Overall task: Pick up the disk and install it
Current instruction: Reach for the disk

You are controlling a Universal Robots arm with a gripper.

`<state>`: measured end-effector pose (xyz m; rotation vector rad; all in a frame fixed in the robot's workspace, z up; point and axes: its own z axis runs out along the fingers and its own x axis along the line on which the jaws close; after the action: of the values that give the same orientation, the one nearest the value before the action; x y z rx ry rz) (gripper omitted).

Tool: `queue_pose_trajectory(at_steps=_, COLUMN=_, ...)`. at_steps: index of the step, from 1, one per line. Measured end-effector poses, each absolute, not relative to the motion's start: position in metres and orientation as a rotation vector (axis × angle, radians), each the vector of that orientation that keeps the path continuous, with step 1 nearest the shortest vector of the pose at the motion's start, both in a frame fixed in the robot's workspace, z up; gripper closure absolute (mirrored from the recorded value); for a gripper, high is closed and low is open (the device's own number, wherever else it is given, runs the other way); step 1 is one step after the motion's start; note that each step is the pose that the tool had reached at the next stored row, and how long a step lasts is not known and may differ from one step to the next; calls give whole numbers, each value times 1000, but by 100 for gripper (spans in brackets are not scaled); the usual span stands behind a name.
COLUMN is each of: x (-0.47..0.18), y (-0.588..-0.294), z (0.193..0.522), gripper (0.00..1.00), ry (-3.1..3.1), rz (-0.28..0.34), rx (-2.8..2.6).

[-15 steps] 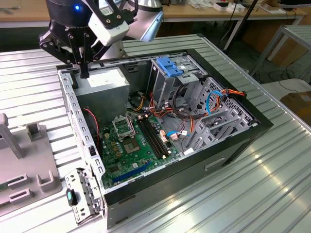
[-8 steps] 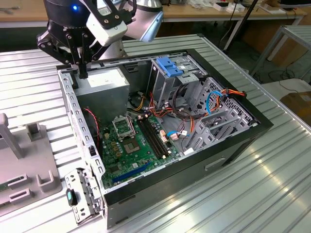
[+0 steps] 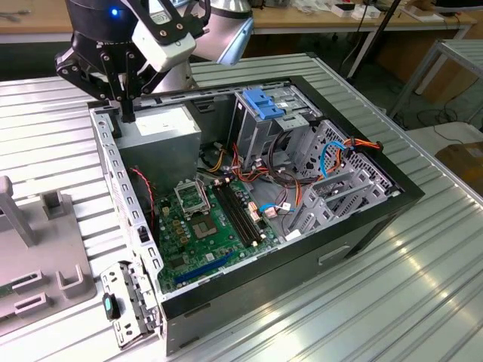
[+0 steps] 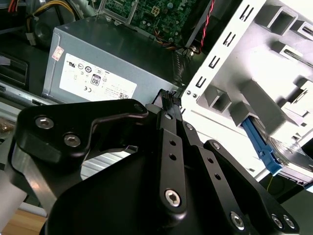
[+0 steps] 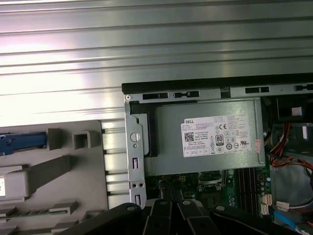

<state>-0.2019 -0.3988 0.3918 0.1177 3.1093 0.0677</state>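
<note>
Claw (image 4: 168,96) hangs fingers-down over the rear corner of the open computer case (image 3: 302,264). Its tips sit just above the perforated rear wall (image 3: 113,162), where that wall meets the power supply (image 4: 98,73). Claw state: clenched. In the second wrist view the two fingertips (image 4: 165,99) sit pressed together with nothing between them, so it carries no load. The disk (image 4: 260,146) is not in the claw. It sits on the grey fixture (image 3: 68,253) outside the case, on the far side of the perforated wall from the claw and well apart from it. In the second wrist view its blue carrier rail and part of the metal body show among the fixture's grey blocks; how it is seated there I cannot tell. The power supply is the item nearest the claw inside the case, right below and beside the tips. Deeper in the case, away from the claw, lie the green motherboard (image 3: 204,226) and the upright drive cage (image 3: 264,121) with its blue top. Case and fixture both rest on the ribbed metal table (image 3: 407,302).
</note>
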Motion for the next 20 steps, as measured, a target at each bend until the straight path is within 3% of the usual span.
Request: queue_pose_trajectory(at_steps=20, x=-210, y=-399, z=392, gripper=89, ry=3109, rz=68, rx=118)
